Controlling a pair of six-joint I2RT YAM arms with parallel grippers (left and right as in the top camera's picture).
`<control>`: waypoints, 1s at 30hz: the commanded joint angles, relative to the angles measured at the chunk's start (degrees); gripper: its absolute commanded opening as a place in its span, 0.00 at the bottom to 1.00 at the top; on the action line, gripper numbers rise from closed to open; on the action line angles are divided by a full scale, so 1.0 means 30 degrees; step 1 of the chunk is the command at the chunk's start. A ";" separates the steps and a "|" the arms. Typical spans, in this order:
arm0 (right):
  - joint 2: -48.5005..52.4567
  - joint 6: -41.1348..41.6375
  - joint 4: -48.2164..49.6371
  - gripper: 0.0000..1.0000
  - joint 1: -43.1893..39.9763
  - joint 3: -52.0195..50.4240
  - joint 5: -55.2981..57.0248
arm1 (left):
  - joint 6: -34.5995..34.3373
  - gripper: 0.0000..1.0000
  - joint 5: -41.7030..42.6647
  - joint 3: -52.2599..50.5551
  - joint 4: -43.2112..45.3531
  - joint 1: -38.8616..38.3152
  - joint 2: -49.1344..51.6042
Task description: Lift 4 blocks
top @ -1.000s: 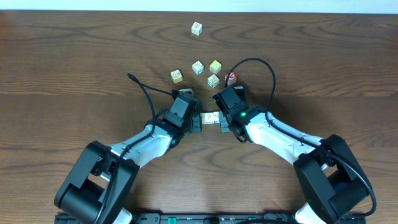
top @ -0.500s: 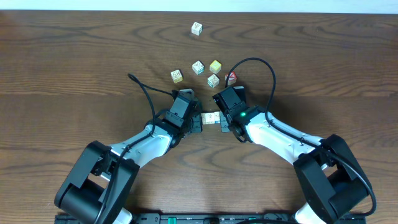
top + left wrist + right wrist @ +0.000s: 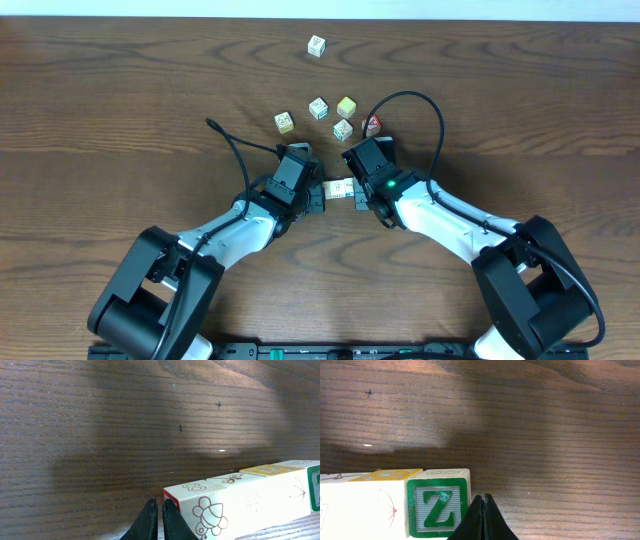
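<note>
Nearest you, the two arms angle inward over the table (image 3: pixel 120 120) and meet at its middle. The left gripper (image 3: pixel 156 510) has its fingers drawn together with only a sliver between them and nothing held inside. The right gripper (image 3: pixel 482 510) is pinched fully closed, also empty.

Between the two closed tips lies the row of blocks (image 3: pixel 340 188), apparently four, set end to end. Its long axis runs straight from one gripper to the other. Your left tips sit against the end face by the turtle picture, and your right tips sit just beside the Z block (image 3: pixel 438 502) at the other end. Neither arm is nearer, so any lift likely depends on equal inward squeeze along that axis. Whether the row has cleared the wood cannot be told.

Beyond it a cluster of loose blocks (image 3: pixel 318 108) stands apart, and one lone block (image 3: pixel 316 46) lies farthest back.
</note>
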 commanded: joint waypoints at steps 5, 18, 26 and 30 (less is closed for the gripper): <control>0.0051 0.0510 0.0801 0.01 0.1537 0.0510 -0.4707 | 0.0270 0.10 0.4204 0.0233 0.0299 -0.1158 -0.0036; 0.0051 0.0852 0.0576 0.01 0.1545 0.0510 -0.4393 | 0.0342 0.10 0.3351 0.0233 -0.0270 -0.1158 -0.0036; 0.0058 0.0852 0.0568 0.01 0.1537 0.0510 -0.3949 | 0.0350 0.10 0.3344 0.0233 -0.0270 -0.1158 -0.0036; 0.0058 0.0852 0.0546 0.01 0.1537 0.0510 -0.3490 | 0.0561 0.10 0.3220 0.0233 -0.0284 -0.1158 -0.0036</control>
